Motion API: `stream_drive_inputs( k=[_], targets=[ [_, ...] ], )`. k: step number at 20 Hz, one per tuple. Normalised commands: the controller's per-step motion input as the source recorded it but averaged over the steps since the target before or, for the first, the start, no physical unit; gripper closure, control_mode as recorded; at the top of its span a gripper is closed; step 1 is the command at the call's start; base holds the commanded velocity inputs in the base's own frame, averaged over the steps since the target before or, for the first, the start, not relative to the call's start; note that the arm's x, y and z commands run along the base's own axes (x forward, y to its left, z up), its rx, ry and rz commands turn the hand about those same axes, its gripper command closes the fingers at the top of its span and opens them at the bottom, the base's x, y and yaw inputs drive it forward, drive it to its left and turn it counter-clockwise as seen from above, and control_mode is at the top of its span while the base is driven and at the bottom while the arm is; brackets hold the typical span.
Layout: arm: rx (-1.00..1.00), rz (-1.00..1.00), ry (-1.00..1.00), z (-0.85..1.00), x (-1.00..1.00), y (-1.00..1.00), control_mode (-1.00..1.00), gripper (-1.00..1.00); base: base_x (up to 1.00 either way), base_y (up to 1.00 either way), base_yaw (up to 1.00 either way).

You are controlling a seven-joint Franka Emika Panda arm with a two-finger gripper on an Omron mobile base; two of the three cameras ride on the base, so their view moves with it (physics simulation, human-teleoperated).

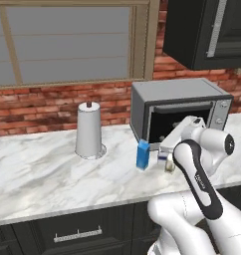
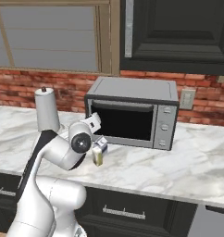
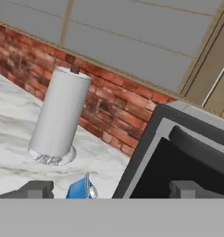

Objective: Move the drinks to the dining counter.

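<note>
the counter [image 1: 43,174] is a long marble run under the window, backed by brick, and it carries everything here; the dining counter, where the drinks must end up, is somewhere else. the oven [image 1: 180,112] sits against the wall with its dark front facing out, so the drinks stand in the free strip of marble before it, within easy reach of the arm. the towel roll [image 1: 89,129] stands upright on its holder well to the left, no part of the job. the carton [image 1: 143,154], blue and upright, stands just off the oven's left corner. the jar [image 2: 98,155], pale yellow, stands just beside it, close under the wrist. the gripper [image 3: 111,189] hangs low over these two with its jaws wide apart and nothing between them; in the hand view the carton's top lies between the fingertips [image 3: 37,189], which reads as lining up to take the carton first.
</note>
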Motion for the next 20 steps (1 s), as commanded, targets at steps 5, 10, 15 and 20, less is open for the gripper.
stream_drive_inputs(
  k=[5,10,15,20],
  targets=[
    [0.0,-0.01,0.02,-0.02,0.04,-0.02,-1.0,-1.0,0.18,0.04,-0.06],
    [0.0,-0.09,0.13,-0.4,0.0,-0.42,-1.0,-1.0,0.0,0.0,0.0],
    [0.0,-0.02,0.12,-0.55,0.01,-0.2,-1.0,-1.0,0.0,0.0,0.0],
    [0.0,0.0,0.03,-0.7,0.03,0.0,-1.0,-1.0,0.0,0.0,0.0]
  ],
)
